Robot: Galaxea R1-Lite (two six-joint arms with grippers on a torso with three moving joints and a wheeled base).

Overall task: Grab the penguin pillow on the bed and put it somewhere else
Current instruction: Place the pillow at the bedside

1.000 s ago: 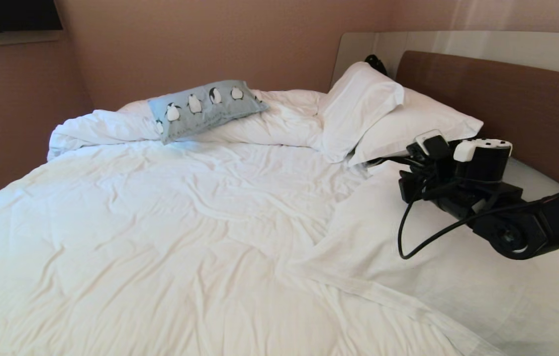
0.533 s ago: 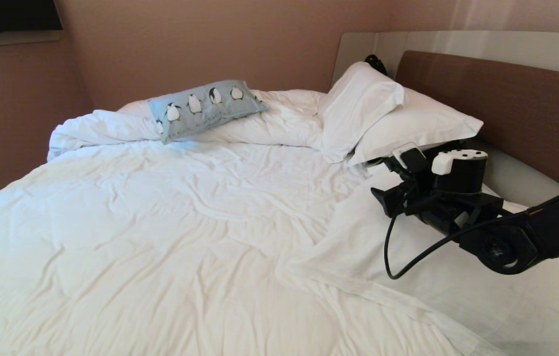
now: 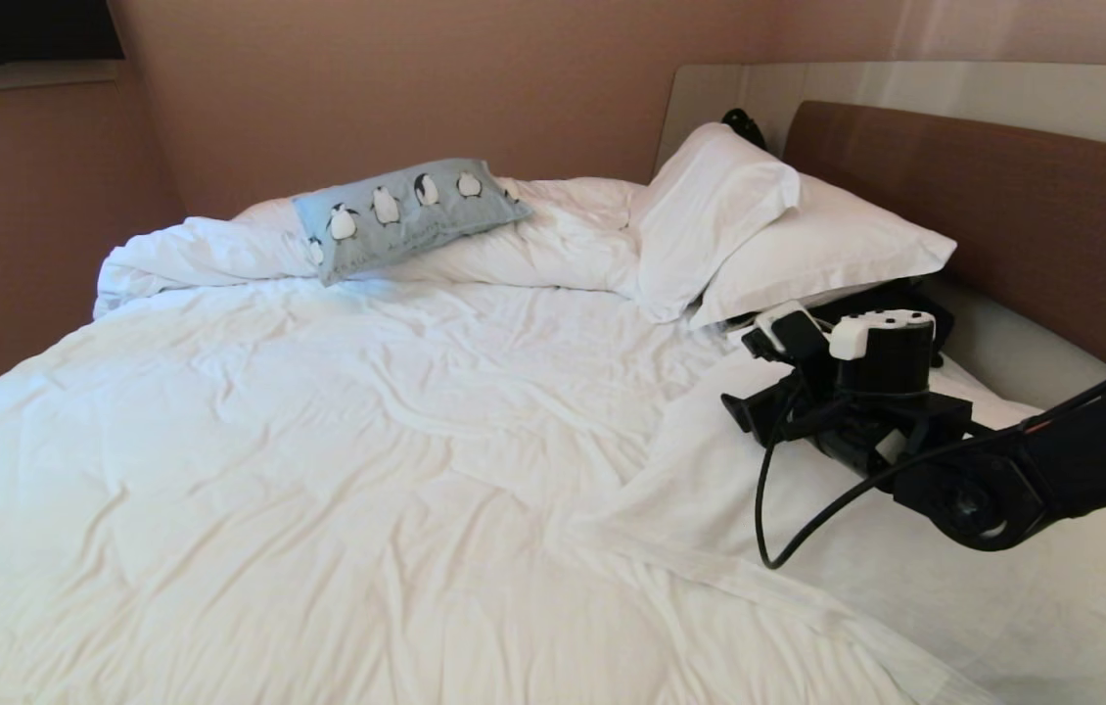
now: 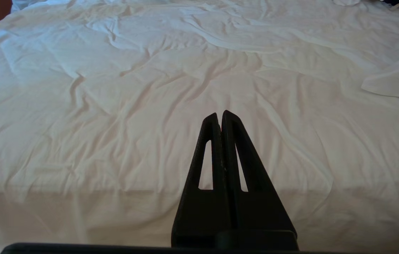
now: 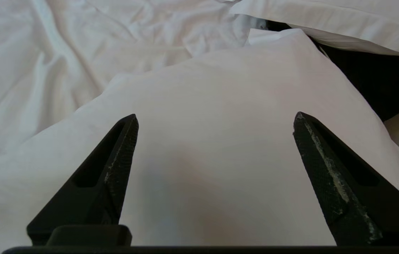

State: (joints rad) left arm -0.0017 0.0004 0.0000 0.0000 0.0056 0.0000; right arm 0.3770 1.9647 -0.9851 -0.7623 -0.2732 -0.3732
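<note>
The wide middle of the bed lies flat and bare, an open lane toward the penguin pillow on the bunched duvet. Two stacked white pillows crowd the headboard side (a third lies under the spread right pincer).

Bed under duvet, pillows
</note>
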